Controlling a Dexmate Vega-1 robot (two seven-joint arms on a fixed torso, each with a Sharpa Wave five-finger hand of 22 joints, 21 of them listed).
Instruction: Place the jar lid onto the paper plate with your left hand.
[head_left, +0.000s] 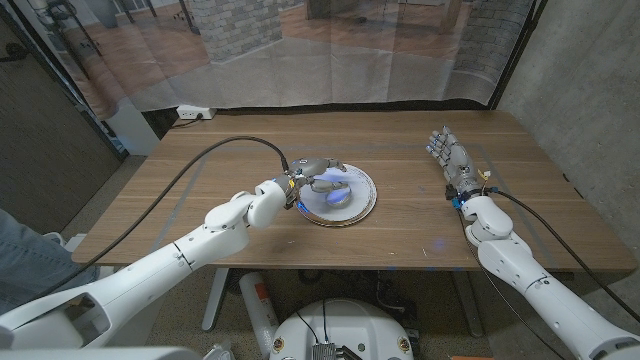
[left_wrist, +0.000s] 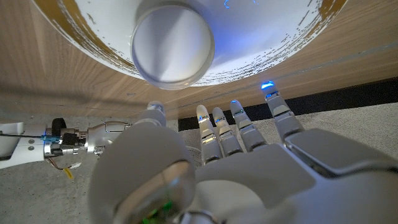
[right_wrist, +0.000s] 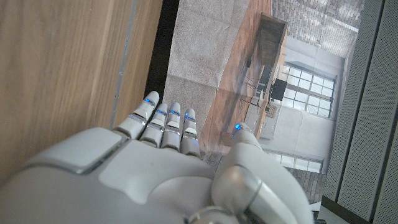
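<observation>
- The jar lid (head_left: 338, 196) lies on the paper plate (head_left: 366, 203), a little off the plate's centre towards the robot's left arm; in the left wrist view the lid (left_wrist: 172, 45) shows as a plain white disc resting inside the plate (left_wrist: 298, 43), which has a worn gold rim.
- The left hand (head_left: 318, 173) hangs over the plate's left edge, just beside the lid. Its fingers (left_wrist: 239, 127) are spread and straight, holding nothing.
- From the head view the fingertips seem to sit just above the lid, but whether they touch it is hard to tell; in the wrist view there is a gap between the two.
- The plate sits near the middle of the wooden counter (head_left: 240, 160).
- The right hand (head_left: 452, 163) stands well apart from the plate on its right side, fingers (right_wrist: 168, 127) stretched out and close together, gripping nothing.
</observation>
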